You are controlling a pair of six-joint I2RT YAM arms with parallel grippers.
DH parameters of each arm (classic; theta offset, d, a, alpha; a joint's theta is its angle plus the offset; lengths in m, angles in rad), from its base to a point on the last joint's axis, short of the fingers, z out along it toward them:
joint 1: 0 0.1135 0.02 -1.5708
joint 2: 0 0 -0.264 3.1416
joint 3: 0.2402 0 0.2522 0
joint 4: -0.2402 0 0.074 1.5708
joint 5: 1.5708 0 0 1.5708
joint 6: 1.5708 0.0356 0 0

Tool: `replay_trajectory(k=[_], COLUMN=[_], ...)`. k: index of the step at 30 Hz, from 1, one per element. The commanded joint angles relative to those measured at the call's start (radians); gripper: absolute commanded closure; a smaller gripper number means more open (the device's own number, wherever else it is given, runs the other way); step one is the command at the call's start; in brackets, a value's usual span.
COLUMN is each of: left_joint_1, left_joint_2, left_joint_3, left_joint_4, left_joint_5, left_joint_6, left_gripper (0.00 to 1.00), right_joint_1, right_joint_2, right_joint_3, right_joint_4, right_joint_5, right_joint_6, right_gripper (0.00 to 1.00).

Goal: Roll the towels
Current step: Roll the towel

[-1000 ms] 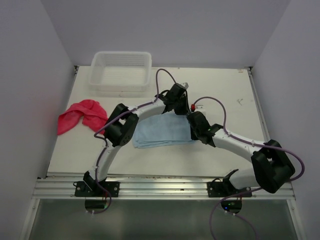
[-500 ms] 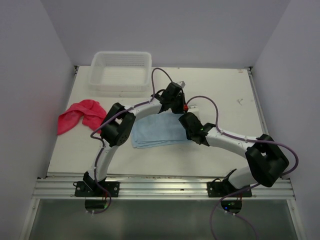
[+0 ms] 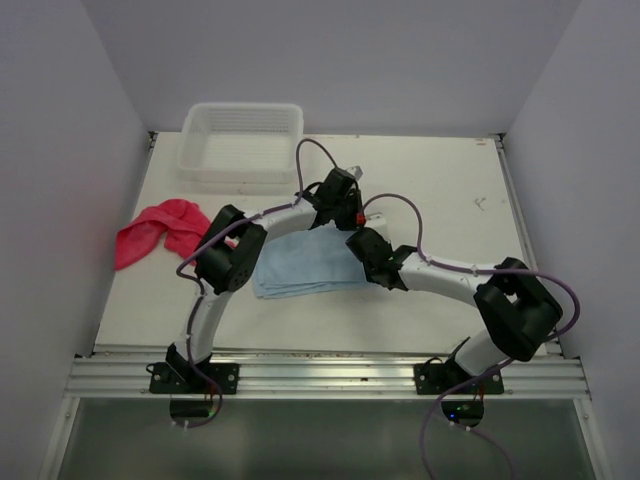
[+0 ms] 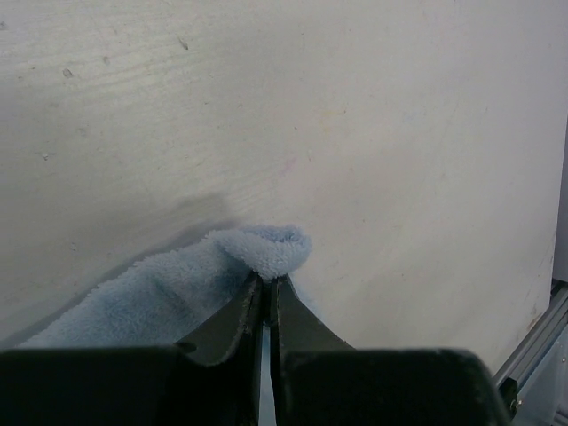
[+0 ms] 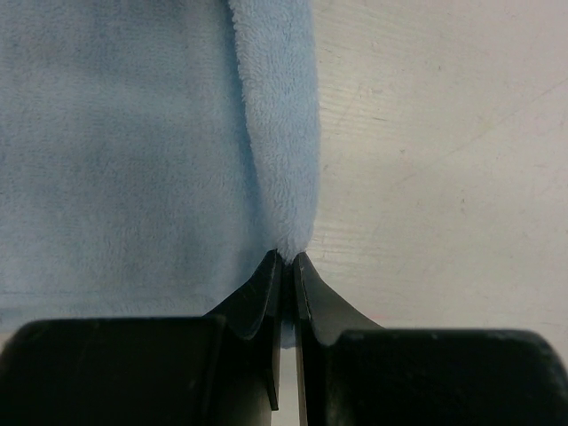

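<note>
Top external: blue towel (image 3: 300, 268) lies midway on the surface (image 3: 450, 190), left jaws clamping its far right corner, right jaws its near right corner, long axis running leftward away from both.

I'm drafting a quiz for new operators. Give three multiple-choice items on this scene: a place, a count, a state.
1. The pink towel lies where relative to the blue towel? A) on it B) right of it C) left of it
2. How many towels show? A) one B) two C) three
3. The left gripper is: A) shut on the blue towel B) open C) shut on nothing
Key: 1 C, it sits apart on the left; 2 B, one pink, one blue; 3 A, its wrist view shows blue cloth pinched.
</note>
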Motion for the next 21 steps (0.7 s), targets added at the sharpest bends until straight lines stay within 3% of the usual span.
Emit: replay_trajectory(k=[1,21], left_joint_1=[0.039,0.077], left_joint_2=[-0.075,-0.100], left_joint_3=[-0.007,-0.091], left_joint_4=[0.092,0.134], left_joint_5=[-0.057,-0.061], left_joint_6=[0.035,0.089], left_gripper=[1.00,1.00], right_joint_1=[0.012,0.163], right_joint_2=[0.008,0.205], right_joint_3=[0.027,0.158], right_joint_4=[-0.056,-0.174], right_joint_5=[0.025,0.302], right_joint_6=[0.024,-0.005], right_gripper=[1.00,1.00])
